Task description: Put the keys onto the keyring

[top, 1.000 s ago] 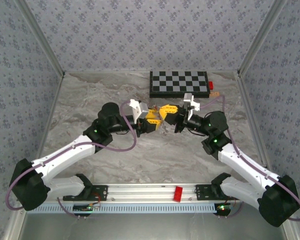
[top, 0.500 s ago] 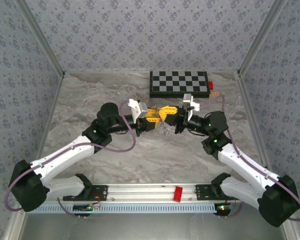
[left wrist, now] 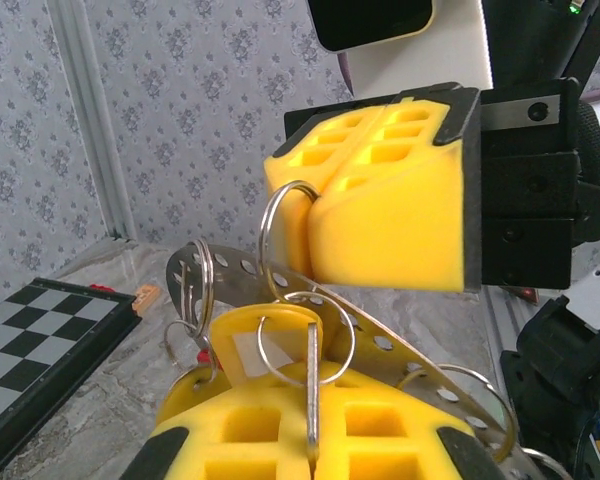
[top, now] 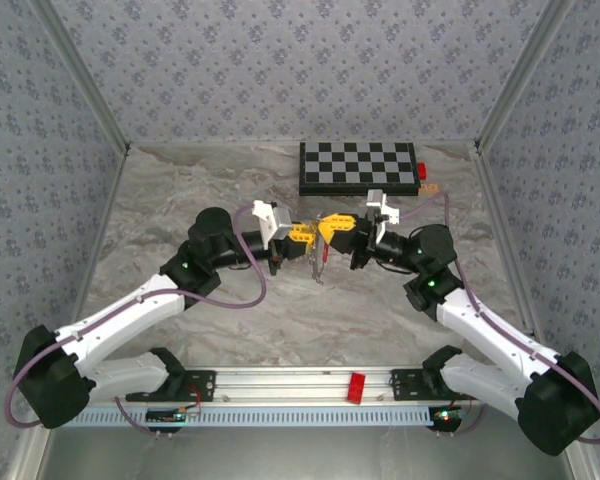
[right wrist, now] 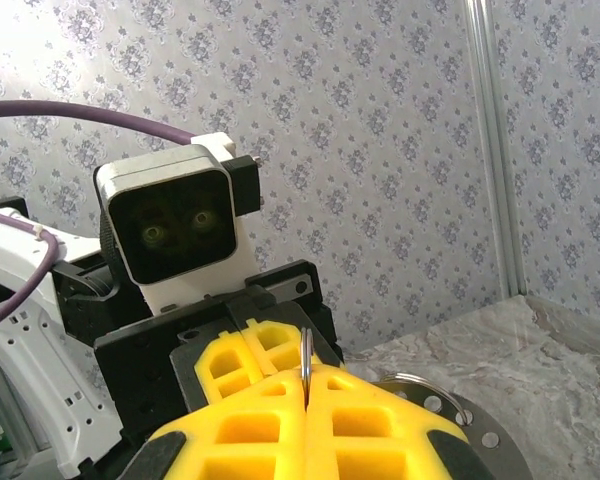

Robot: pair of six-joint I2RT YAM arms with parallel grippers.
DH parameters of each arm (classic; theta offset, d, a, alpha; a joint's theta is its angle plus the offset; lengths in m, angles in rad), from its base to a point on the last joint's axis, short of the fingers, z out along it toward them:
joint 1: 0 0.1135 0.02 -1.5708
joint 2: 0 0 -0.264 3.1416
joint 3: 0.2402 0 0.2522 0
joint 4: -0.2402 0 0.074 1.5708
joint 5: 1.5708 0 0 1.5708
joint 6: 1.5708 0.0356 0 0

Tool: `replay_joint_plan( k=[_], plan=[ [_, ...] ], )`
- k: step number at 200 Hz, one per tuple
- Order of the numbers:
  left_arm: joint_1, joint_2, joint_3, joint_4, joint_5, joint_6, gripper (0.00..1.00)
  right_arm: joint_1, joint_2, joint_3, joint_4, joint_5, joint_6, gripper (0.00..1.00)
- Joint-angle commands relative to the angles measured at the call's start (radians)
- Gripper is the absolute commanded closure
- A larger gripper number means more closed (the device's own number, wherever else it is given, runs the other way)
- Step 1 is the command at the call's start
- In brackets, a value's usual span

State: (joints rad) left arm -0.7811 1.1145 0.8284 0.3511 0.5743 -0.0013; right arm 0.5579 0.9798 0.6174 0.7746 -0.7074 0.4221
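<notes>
Above the marbled worktop point(top: 160, 200), the hands meet. The right hand point(right wrist: 306, 378) clenches a thin ring point(right wrist: 305, 345) (seen edge-on). The left hand point(left wrist: 312, 435) clenches a thin metal piece point(left wrist: 311, 370).

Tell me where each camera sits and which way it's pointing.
Top external: above and behind the bases, looking down on the table; both arms, left gripper and right gripper close together mid-table.
Left wrist: on the left arm, facing the right gripper pinching a metal ring; own yellow fingers below.
Right wrist: on the right arm, facing the left wrist camera; own fingers below.
Shared: both wrist views show that ring.
</notes>
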Motion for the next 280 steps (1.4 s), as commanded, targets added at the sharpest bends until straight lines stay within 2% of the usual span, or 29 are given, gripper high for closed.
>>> replay_joint_plan(
  k=[1, 98, 170, 234, 280],
  plan=[
    [0.001, -0.03, 0.003, -0.028, -0.005, 0.035, 1.0, -0.01, -0.027, -0.004, 0.011, -0.001, -0.009, 1.0],
    [0.025, -0.061, 0.049, -0.153, -0.025, 0.104, 1.0, -0.006, -0.032, -0.001, -0.067, -0.02, -0.06, 1.0],
    [0.026, -0.013, 0.105, -0.213, 0.028, 0.122, 1.0, 0.04, -0.021, 0.029, -0.173, -0.021, -0.149, 1.0],
    [0.03, -0.017, 0.117, -0.254, -0.009, 0.148, 1.0, 0.038, -0.045, 0.033, -0.225, -0.014, -0.185, 1.0],
    [0.039, -0.038, 0.121, -0.27, -0.036, 0.16, 1.0, 0.039, -0.083, 0.04, -0.365, 0.017, -0.269, 1.0]
  ],
)
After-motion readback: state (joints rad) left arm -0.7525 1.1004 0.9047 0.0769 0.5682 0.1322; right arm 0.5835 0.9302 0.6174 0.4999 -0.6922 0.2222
